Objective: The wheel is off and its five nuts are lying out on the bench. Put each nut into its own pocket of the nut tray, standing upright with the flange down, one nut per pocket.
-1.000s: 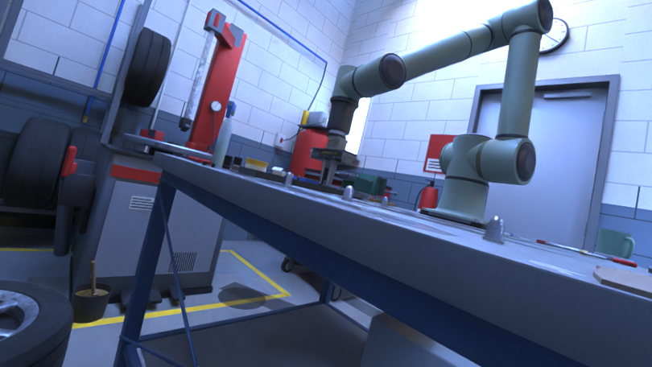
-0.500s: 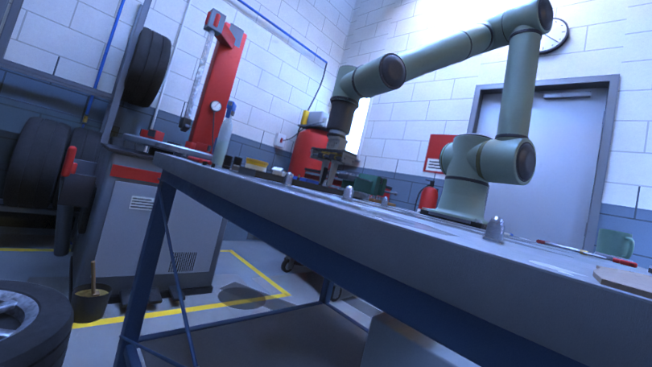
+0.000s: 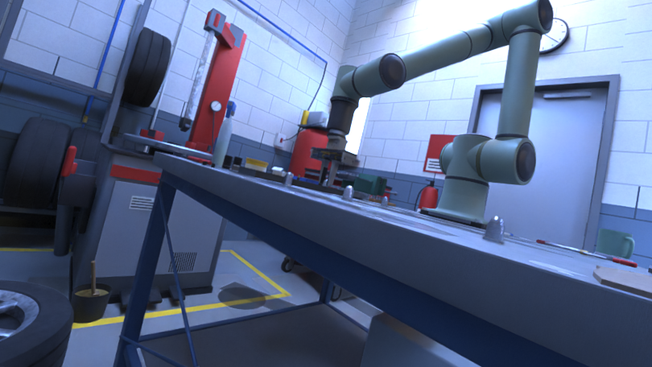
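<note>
At the far end of the long grey bench lies the dark nut tray [image 3: 292,178], seen edge-on, with one nut [image 3: 289,178] standing upright on the bench in front of it. My gripper [image 3: 329,178] reaches straight down over the tray's right part and its fingers are close together; whatever lies between its fingers is hidden by them. Three more nuts stand upright on the bench top: one [image 3: 347,193] just right of the gripper, a small one [image 3: 384,200] beyond it, and a large-looking one [image 3: 494,229] near the front of the arm's base.
Behind the bench stand a red press [image 3: 214,86], a white bottle [image 3: 222,139], a red cabinet [image 3: 306,150] and a green box [image 3: 369,184]. A screwdriver [image 3: 588,253], a green mug [image 3: 615,243] and a board [image 3: 625,278] lie at the bench's right end.
</note>
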You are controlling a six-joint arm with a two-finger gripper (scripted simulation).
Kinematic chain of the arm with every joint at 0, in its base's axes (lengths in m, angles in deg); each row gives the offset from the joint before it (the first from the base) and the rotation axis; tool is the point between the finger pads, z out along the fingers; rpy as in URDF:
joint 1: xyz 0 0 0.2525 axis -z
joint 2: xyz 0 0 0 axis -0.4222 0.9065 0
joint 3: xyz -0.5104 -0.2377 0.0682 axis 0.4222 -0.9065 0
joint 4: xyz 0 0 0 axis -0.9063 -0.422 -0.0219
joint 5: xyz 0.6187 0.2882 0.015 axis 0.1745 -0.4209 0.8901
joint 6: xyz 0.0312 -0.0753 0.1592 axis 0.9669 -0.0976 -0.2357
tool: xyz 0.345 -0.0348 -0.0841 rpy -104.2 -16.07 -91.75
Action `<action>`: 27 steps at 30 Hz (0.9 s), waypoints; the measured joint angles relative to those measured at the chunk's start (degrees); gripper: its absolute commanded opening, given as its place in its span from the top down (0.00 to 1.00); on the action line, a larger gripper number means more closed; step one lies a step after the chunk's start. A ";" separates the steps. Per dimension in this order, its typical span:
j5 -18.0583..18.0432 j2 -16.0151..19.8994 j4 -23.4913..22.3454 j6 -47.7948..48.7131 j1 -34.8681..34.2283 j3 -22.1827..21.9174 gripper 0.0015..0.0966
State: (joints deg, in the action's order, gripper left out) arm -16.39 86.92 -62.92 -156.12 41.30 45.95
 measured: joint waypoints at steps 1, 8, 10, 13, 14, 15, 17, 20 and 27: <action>-0.05 -0.04 0.00 0.00 0.00 0.01 0.65; -1.29 -0.97 0.00 0.00 0.00 0.30 0.65; -1.89 -1.42 0.00 0.00 0.00 0.46 0.65; -2.90 -2.17 0.00 0.00 0.00 0.74 0.65; -3.24 -2.42 0.00 0.00 0.00 0.84 0.65; -3.59 -2.67 0.01 0.00 0.00 0.94 0.65; -4.24 -3.13 0.01 0.00 0.00 1.14 0.65; -5.08 -3.72 0.01 0.00 0.00 1.41 0.65; -6.05 -4.37 0.00 0.00 0.00 1.72 0.65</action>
State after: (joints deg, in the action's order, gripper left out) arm -22.44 82.54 -62.92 -156.12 41.30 47.67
